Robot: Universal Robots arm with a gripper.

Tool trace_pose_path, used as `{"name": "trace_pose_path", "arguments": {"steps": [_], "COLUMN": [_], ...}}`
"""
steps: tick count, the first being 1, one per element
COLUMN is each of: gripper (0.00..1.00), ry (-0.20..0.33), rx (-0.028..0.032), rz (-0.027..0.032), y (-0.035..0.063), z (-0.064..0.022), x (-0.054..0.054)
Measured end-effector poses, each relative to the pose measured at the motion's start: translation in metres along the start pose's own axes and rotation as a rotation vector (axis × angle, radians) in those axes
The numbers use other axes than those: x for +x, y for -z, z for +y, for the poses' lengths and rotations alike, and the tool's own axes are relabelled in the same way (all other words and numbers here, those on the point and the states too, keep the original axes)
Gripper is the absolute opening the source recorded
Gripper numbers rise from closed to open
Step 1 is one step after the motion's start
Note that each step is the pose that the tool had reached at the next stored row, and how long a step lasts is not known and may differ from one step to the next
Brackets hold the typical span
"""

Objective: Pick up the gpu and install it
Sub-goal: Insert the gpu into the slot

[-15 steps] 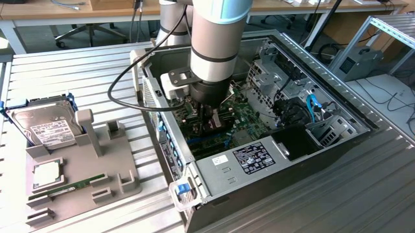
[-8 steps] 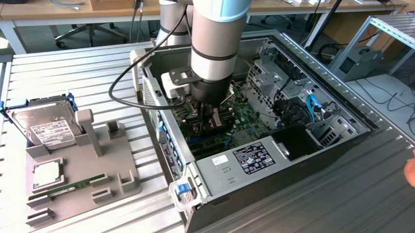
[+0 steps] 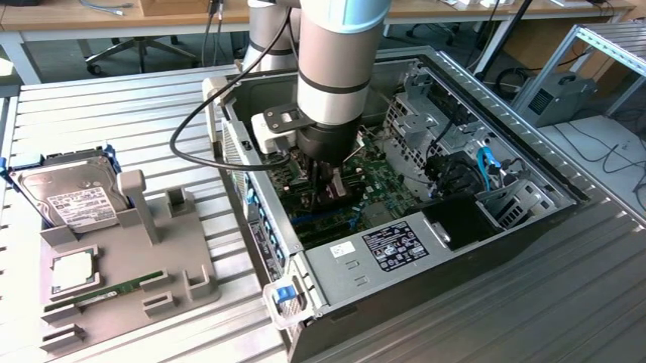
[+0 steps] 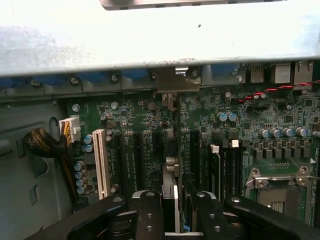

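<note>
My gripper [image 3: 328, 189] reaches down into the open computer case [image 3: 404, 257], just over the green motherboard [image 3: 389, 189]. In the wrist view the gpu [image 4: 171, 165] stands edge-on between the two black fingers [image 4: 150, 205], a thin dark card running along the black expansion slots. Its silver bracket end [image 4: 176, 82] meets the case's rear wall. The gripper [image 4: 172, 197] is shut on the card's near part. Whether the card's lower edge sits in a slot is hidden.
A white slot [image 4: 101, 162], a cable bundle [image 4: 45, 142] and the CPU socket [image 4: 280, 192] flank the card. Drive cages and blue cables [image 3: 485, 170] fill the case's far side. Outside, a grey fixture [image 3: 131, 265] holds a hard drive [image 3: 76, 200] and a RAM stick [image 3: 111, 291].
</note>
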State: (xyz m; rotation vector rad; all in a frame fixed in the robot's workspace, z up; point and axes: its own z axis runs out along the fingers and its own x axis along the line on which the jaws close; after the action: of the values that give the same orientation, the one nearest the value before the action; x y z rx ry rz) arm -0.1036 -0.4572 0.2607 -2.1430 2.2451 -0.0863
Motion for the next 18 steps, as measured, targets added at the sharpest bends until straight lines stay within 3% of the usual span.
{"name": "trace_pose_path", "arguments": {"steps": [11, 18], "gripper": [0.27, 0.27], "ry": [0.000, 0.000], "rx": [0.0001, 0.0028], "rz": [0.0006, -0.0002], "y": [-0.0046, 0.0012], "z": [-0.0008, -0.0011], "x": [-0.0003, -0.0004]}}
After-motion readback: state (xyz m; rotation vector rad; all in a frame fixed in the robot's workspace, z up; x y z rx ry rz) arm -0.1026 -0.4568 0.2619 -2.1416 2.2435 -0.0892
